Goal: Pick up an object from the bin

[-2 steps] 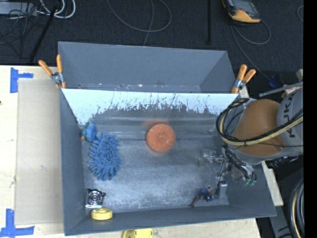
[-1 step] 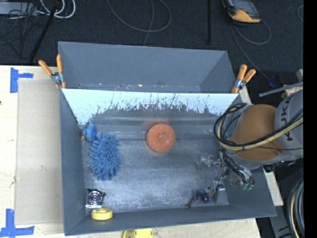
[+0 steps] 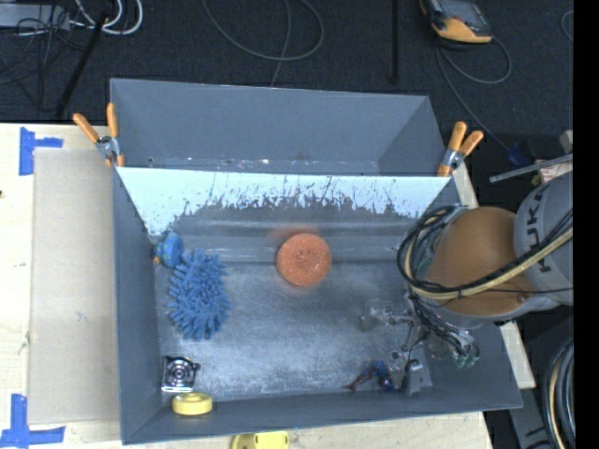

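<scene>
Fingers sit low at right, small blue-red thing just beside them.

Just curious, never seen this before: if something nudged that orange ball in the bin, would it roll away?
Probably: the orange ball looks round and lies apart from other things on the bin floor, so a nudge would likely send it rolling. Its speckled, matte surface hints at foam, so perhaps light and squashy.
</scene>
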Robot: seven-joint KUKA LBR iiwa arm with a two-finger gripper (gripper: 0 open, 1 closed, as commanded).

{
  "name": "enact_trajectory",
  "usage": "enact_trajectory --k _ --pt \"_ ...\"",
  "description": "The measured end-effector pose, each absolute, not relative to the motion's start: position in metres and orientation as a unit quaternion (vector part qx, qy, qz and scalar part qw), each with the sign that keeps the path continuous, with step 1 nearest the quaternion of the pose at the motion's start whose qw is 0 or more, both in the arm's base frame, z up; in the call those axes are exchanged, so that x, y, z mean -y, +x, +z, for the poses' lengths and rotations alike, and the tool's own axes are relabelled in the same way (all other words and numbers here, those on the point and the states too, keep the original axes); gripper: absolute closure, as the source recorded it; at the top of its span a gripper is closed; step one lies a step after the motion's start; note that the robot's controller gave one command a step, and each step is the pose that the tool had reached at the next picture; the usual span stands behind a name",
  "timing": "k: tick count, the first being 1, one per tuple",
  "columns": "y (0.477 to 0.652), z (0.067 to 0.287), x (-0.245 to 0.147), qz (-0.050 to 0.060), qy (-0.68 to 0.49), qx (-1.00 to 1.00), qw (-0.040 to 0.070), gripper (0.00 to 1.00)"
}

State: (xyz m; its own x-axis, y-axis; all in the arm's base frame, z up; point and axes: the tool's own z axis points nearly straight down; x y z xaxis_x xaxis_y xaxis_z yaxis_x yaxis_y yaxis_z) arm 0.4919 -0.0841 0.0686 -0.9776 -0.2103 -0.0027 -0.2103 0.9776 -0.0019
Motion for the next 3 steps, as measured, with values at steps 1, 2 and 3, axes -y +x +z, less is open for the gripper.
enact_trajectory --k 1,2,3 --pt "0.489 0.07 0.065 0.0 -0.127 -0.992 0.0 1.0" --pt "0.489 0.07 0.065 0.0 -0.127 -0.992 0.0 1.0" --pt "0.48 0.163 0.084 0.0 -0.111 -0.994 0.0 1.0"
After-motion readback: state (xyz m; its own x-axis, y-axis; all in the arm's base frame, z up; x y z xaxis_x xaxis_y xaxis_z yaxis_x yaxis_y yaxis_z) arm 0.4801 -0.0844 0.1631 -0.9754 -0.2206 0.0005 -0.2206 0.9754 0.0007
